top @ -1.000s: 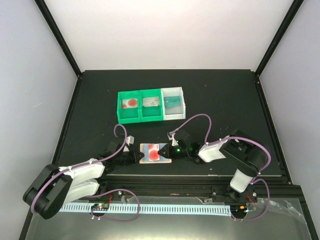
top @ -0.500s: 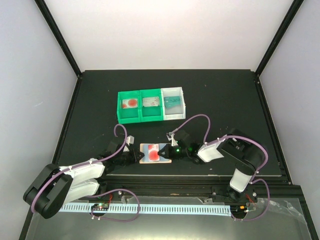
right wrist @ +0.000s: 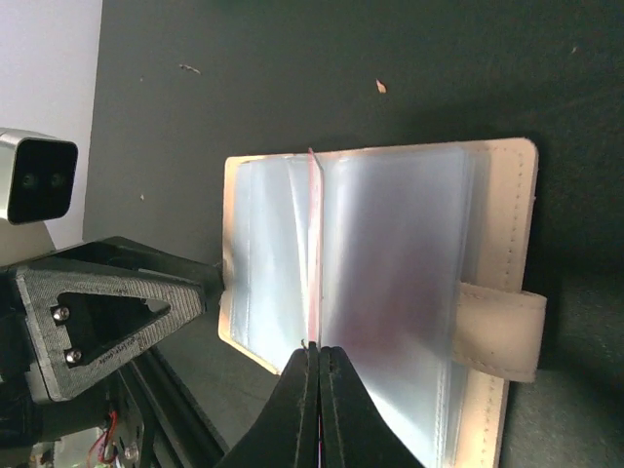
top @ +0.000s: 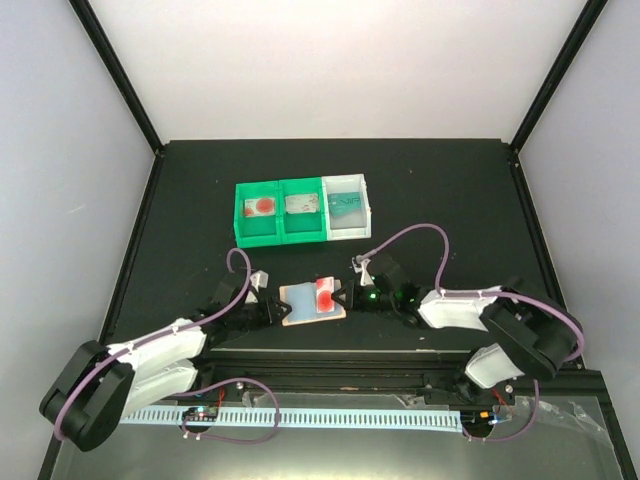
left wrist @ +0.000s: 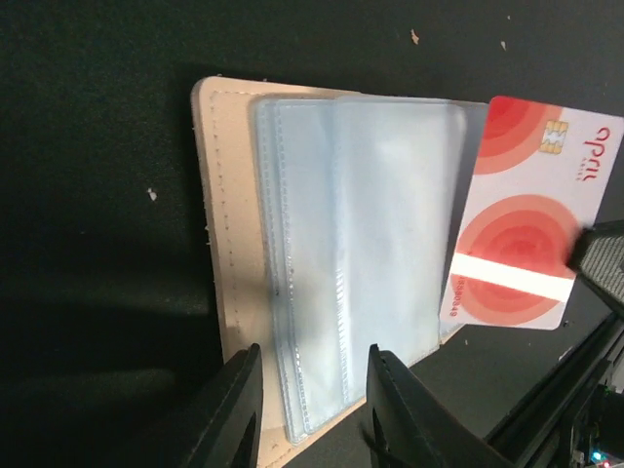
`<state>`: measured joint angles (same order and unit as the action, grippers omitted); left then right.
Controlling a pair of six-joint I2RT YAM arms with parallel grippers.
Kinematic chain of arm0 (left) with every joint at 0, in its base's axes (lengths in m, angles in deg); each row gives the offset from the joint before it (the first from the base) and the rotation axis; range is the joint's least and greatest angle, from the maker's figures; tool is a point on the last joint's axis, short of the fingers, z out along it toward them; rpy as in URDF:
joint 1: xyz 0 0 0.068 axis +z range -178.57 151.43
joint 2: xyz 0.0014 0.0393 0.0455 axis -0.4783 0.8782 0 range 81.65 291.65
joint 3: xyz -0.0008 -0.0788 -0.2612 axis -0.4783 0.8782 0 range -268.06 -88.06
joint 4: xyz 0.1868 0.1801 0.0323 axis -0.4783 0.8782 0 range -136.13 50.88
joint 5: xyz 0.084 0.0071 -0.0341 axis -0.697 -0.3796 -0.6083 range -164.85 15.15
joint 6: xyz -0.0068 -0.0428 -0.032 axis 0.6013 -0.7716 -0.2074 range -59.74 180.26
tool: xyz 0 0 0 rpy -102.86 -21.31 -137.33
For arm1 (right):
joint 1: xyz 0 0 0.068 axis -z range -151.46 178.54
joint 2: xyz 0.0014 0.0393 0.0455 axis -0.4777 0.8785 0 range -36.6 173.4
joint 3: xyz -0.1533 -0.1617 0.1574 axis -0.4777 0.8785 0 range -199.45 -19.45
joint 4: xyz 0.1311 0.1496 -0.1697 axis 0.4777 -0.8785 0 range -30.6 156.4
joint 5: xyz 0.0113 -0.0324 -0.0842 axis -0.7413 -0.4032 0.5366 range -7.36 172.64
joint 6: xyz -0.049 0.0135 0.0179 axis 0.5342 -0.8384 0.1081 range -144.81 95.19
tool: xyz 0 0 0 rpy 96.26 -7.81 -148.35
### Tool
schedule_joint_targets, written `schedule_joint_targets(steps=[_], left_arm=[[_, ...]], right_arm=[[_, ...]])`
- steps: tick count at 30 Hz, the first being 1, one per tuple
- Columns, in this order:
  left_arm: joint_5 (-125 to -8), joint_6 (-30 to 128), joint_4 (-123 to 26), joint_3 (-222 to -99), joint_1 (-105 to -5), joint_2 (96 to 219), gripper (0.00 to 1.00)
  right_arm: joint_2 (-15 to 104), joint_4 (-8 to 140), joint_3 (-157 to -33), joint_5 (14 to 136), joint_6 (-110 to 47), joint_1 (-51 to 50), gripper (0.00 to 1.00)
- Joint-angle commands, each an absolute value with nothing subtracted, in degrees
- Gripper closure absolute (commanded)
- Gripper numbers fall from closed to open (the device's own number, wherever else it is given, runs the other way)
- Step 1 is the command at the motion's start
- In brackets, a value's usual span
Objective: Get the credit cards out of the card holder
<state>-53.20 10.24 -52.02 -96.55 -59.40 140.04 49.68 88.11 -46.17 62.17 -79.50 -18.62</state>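
Observation:
The tan card holder (top: 296, 304) lies open on the black table, bluish clear pockets up; it also shows in the left wrist view (left wrist: 234, 244) and the right wrist view (right wrist: 390, 263). My right gripper (top: 346, 297) is shut on a red-and-white credit card (top: 326, 293), which sticks out past the holder's back edge. The right wrist view shows this card edge-on (right wrist: 313, 234) between shut fingers (right wrist: 318, 356). My left gripper (top: 272, 310) is open, its fingers (left wrist: 234, 409) straddling the holder's near edge.
A green-and-white three-compartment bin tray (top: 283, 237) stands behind the holder. It holds a red card (top: 262, 206), a grey card (top: 302, 205) and a teal card (top: 347, 204). The holder's tab (right wrist: 497, 331) points toward my right arm.
My right gripper has moved right and drawn the red card off the holder's middle, baring the bluish pockets. The right arm's elbow has swung right. The left gripper has stayed at the holder.

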Motion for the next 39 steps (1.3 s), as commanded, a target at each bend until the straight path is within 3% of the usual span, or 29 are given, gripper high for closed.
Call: schedule_joint_targets(steps=[1,11,20,32,39], left_arm=[[-53.98,12.07,-45.62,-100.43,-59.58,136.65,0.66],[-51.09,17.38,-39.75,-105.95,-59.58,128.17,0.43],[-38.59,26.86,-33.18,-113.33,-59.58,122.76,0.38],[-19.84,27.14,-35.59,-113.49,-59.59,119.00,0.47],[-19.08,26.04,-37.28,-113.04,-59.56,118.64,0.74]], right_arm=[[45.21,80.68,-47.04,65.39,-74.57,-18.04,0.99],[35.93,64.69,-52.35,67.03,-63.52,-17.90,0.99],[31.14,56.61,-54.09,46.30,-48.55,-17.95,0.99],[22.56,62.37,-52.11,26.63,-49.06,-17.95,0.99],[22.50,64.56,-51.66,25.40,-51.08,-17.93,0.99]])
